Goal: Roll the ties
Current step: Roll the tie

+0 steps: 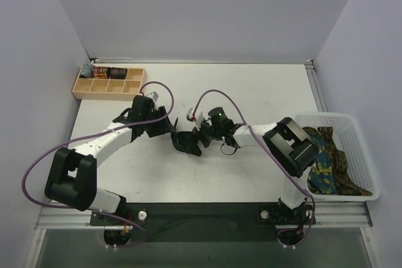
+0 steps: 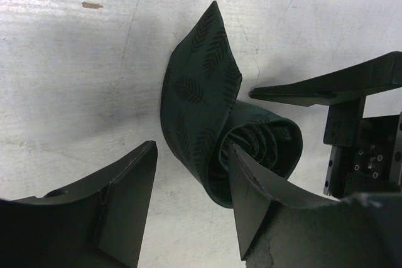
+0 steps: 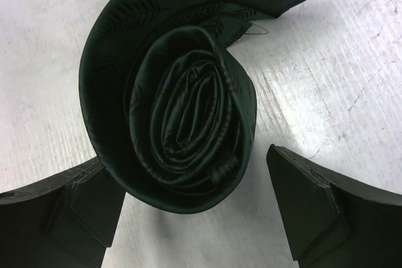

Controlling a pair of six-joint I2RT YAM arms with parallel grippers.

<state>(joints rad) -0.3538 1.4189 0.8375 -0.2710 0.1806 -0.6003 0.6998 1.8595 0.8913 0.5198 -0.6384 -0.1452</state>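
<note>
A dark green tie [image 1: 188, 141] with a leaf pattern lies rolled into a coil in the middle of the table. In the left wrist view the coil [image 2: 254, 145] stands on its edge, and its loose pointed tail [image 2: 204, 67] rises behind it. My left gripper [image 2: 191, 186] is open, its right finger [image 2: 251, 199] against the coil's outer wrap. My right gripper [image 3: 195, 199] is open around the near side of the coil [image 3: 176, 117], which shows its spiral end. More ties [image 1: 323, 161], blue-yellow and brown patterned, lie in the basket.
The white plastic basket [image 1: 367, 177] stands at the table's right edge. A wooden compartment tray [image 1: 119, 87] sits at the back left with rolled items [image 1: 103, 71] in its far cells. Purple cables [image 1: 217, 92] arc over both arms.
</note>
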